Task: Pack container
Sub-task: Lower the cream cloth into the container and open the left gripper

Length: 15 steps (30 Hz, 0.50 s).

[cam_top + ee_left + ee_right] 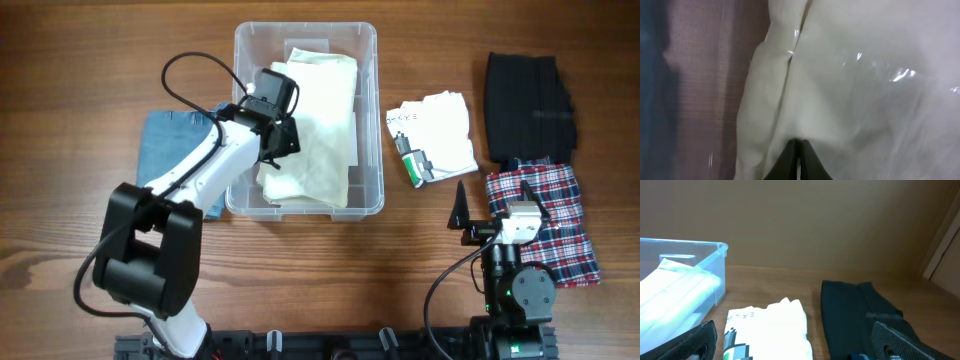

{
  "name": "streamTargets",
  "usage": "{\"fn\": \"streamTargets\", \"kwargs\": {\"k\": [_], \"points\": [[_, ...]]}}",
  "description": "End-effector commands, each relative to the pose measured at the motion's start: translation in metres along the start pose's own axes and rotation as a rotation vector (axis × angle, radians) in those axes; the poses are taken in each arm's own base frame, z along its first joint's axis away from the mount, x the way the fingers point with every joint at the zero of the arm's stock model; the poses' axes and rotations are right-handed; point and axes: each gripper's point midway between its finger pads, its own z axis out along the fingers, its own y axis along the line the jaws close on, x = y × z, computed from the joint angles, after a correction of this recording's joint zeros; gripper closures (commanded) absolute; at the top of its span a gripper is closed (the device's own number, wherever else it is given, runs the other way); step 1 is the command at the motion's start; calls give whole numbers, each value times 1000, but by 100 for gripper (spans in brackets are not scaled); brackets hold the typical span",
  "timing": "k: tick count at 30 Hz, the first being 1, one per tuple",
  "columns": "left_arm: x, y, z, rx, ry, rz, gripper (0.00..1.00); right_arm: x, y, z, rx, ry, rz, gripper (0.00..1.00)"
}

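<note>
The left arm (200,172) hides part of the blue cloth (166,140). The left end effector (799,150), pinched narrow, presses the cream cloth (320,100) inside the one container (378,130), far middle of the bench (60,60); whether it grips a fold, I cannot tell. Five cloths: also a white bundle (440,125), a black cloth (528,100), and a plaid cloth (555,215) seen only from overhead. The right end effector (795,335) gapes wide, empty

On the wooden bench (320,280) lie four folded textiles. A blue denim piece (165,140) is at the left side. At the right, a white garment (440,130) with a green and black print lies beside a black garment (528,95). A red checked cloth (550,215) touches the black one's near edge
</note>
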Motion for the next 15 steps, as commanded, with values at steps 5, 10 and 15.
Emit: {"fn": "streamTargets", "kwargs": {"k": [5,10,15], "points": [[24,0,0,-21,87,35,96,-1,-2,0,9,-5,9,0],[31,-10,-1,-16,95,64,96,-1,-2,0,9,-5,9,0],[26,-17,-7,1,72,71,96,-1,-2,0,9,-5,9,0]]}}
